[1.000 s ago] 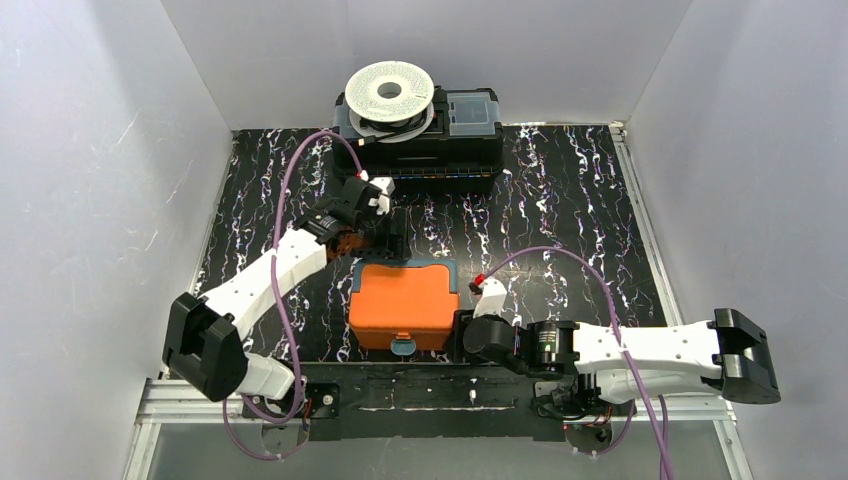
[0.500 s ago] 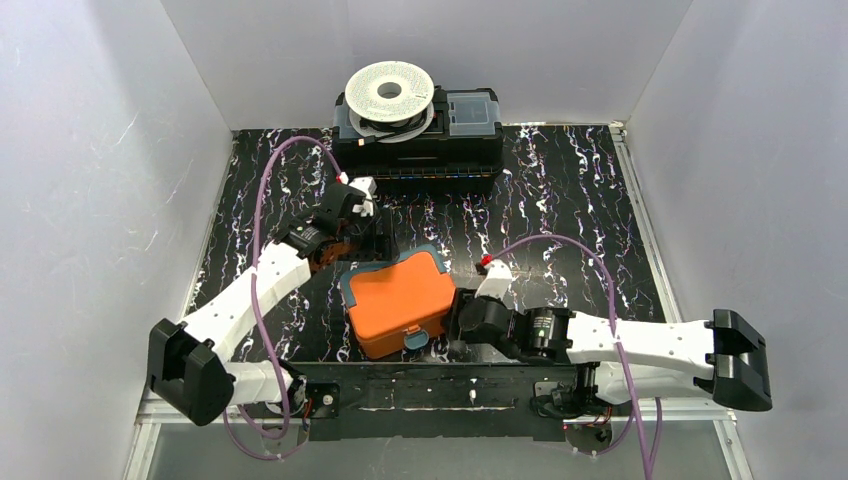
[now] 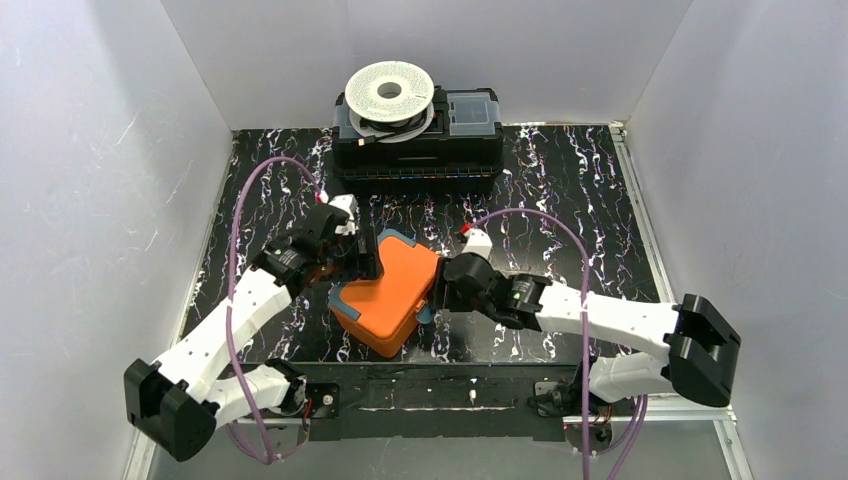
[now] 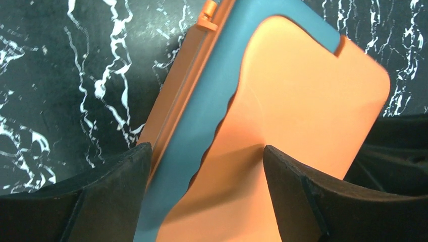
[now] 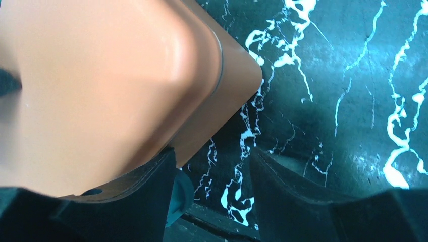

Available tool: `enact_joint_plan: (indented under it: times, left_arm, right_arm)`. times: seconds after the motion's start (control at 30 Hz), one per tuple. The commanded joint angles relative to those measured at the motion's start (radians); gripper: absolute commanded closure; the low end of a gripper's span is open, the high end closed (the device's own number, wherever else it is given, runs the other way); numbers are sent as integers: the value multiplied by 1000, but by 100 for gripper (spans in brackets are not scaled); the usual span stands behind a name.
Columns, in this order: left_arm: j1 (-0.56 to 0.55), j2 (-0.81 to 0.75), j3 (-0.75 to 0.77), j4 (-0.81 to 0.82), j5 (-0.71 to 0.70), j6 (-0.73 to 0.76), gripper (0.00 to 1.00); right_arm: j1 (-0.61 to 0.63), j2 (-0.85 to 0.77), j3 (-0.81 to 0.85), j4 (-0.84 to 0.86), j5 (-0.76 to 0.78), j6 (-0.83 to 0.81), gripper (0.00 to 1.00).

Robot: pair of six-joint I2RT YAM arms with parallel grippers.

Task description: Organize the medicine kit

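Black, white-veined marble tabletop (image 3: 560,200) sat between plain white walls, with a black case (image 3: 420,160) carrying a white spool (image 3: 390,92) at the far edge. The medicine kit (image 3: 385,295) lay shut at the near middle, turned cornerwise. The left gripper (image 3: 362,258) stood at its far-left edge, jaws spread wide over the lid and rim and clasping nothing. The right gripper (image 3: 440,290) was at its right side, jaws parted, one finger against the box's corner and the other over bare table, so it held nothing either. The step seemed to be squaring up the closed box. Next, one arm would likely need to steady it while the other worked the latch. No brand, label or writing was legible anywhere.
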Motion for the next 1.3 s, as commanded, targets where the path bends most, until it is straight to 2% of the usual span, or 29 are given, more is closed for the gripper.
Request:
enact_joint_plan:
  times: [0.0,0.13,0.43,0.67,0.97,1.27]
  left_arm:
    - [-7,-86,-56,-169,12,-27,21]
    - [-6,-179,-86,-203,11,-52,21]
    - [-6,-296,-136,-204,20,-102,20]
    - [-6,-306,-131,-164,100,-113,20]
    - [-6,-327,-234,-41,242,-158,21]
    - [-7,-326,-174,-104,173,-105,21]
  right_arm:
    - [-64,58,134,147,-140,-101,37]
    - [-142,76,164,115,-262,-165,37]
    - [-218,-62,141,33,-290,-279,30]
    - [-225,-184,4,71,-361,-197,29]
    - [-227,-310,-141,122,-411,-126,27]
    - [-259,-317,-232,212,-447,-56,29]
